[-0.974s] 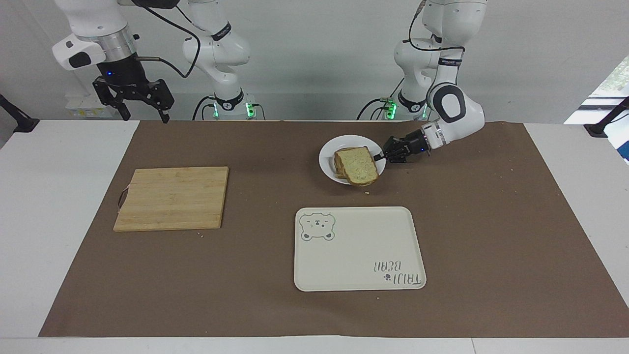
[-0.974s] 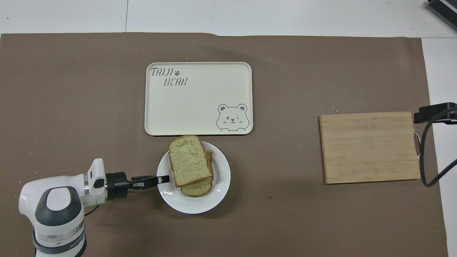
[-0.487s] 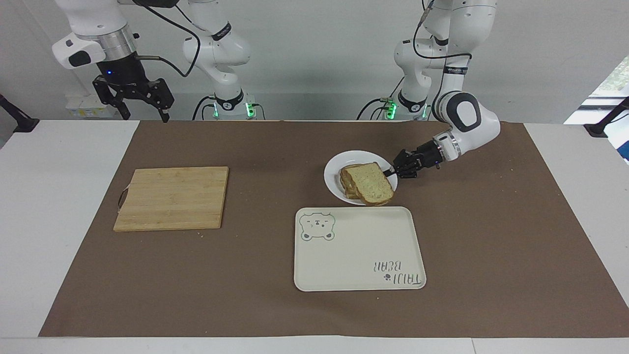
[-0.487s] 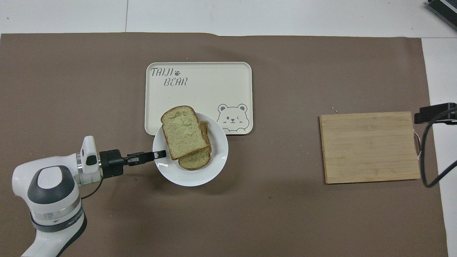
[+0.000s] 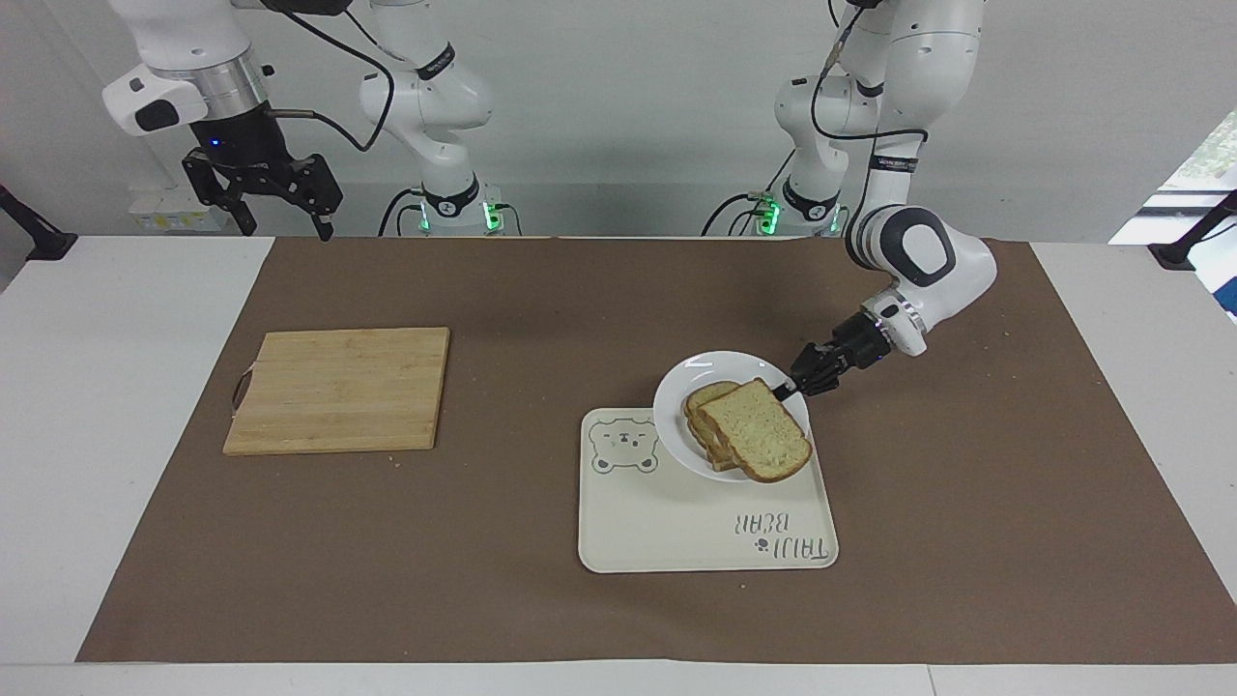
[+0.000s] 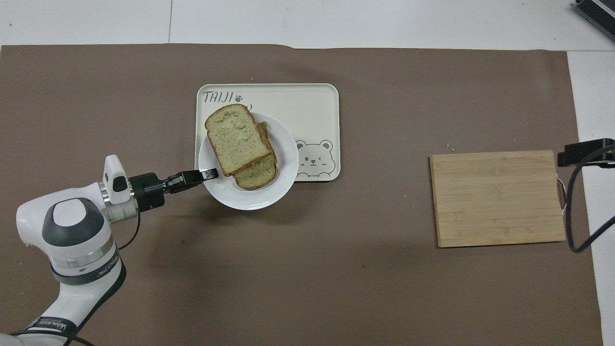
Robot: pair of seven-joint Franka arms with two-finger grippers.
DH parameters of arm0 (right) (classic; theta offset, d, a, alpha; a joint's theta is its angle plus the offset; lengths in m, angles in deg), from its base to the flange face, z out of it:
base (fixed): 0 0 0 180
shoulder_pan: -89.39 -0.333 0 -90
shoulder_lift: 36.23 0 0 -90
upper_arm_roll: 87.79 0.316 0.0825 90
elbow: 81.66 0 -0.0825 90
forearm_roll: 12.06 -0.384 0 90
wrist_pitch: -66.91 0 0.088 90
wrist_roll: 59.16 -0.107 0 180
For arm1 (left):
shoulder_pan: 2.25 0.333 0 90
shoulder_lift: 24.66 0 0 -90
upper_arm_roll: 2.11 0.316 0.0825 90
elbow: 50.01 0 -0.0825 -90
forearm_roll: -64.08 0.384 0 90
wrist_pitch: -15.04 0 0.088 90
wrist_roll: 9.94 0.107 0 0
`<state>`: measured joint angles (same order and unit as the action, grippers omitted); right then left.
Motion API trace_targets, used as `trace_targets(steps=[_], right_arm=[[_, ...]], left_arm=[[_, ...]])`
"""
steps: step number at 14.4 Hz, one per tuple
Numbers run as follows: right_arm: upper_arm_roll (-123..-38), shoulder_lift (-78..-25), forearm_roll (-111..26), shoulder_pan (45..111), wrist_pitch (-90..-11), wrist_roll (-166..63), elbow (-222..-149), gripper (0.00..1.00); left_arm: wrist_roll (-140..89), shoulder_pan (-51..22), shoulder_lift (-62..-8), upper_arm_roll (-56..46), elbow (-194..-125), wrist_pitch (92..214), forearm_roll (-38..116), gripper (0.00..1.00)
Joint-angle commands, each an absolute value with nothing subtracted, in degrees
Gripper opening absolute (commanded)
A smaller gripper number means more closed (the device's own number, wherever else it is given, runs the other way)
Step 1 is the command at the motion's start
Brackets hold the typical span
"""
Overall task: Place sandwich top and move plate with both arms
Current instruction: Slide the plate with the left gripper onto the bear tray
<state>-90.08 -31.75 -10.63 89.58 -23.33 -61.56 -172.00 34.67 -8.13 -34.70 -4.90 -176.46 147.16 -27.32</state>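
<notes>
Facing view: left gripper (image 5: 791, 387) pinches rim of white plate (image 5: 676, 387), holding plate over robot-side edge of bear tray (image 5: 676, 532). Sandwich top (image 5: 759, 440) lies on lower slice on plate. Right gripper (image 5: 280, 208) waits raised, fingers spread, over table edge by wooden cutting board (image 5: 338, 389).

Overhead view: left gripper (image 6: 207, 174) clamped on plate (image 6: 283, 154) rim; sandwich top (image 6: 235, 138) overlaps tray (image 6: 312, 105) lettering. Cutting board (image 6: 497, 198) well apart, toward right arm's end.

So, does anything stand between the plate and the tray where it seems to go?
Nothing visible does. The left gripper holds the plate by its rim, partly over the tray, whose surface is bare.
</notes>
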Motion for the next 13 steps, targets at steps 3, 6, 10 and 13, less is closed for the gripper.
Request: trace_targets(steps=[3, 6, 10, 13], right_arm=[[-89.8, -31.2, -10.0, 89.8, -22.6, -60.4, -171.9, 1.0], [-89.8, -31.2, -10.0, 89.8, -22.5, -60.4, -171.9, 1.0], [-89.8, -31.2, -10.0, 89.8, -22.5, -60.4, -171.9, 1.0], [-89.8, -31.2, -10.0, 89.8, -22.6, -60.4, -171.9, 1.0]], left_arm=[[33.8, -10.9, -44.3, -6.0, -167.8, 154.0, -31.5, 0.0], [33.9, -11.5, -45.8, -6.2, -167.6, 155.1, -31.5, 0.0], [33.8, -15.2, -46.1, -6.2, -167.7, 160.9, -31.5, 0.0], [34.0, -15.1, -45.9, -6.2, -168.0, 160.3, -31.0, 0.52]])
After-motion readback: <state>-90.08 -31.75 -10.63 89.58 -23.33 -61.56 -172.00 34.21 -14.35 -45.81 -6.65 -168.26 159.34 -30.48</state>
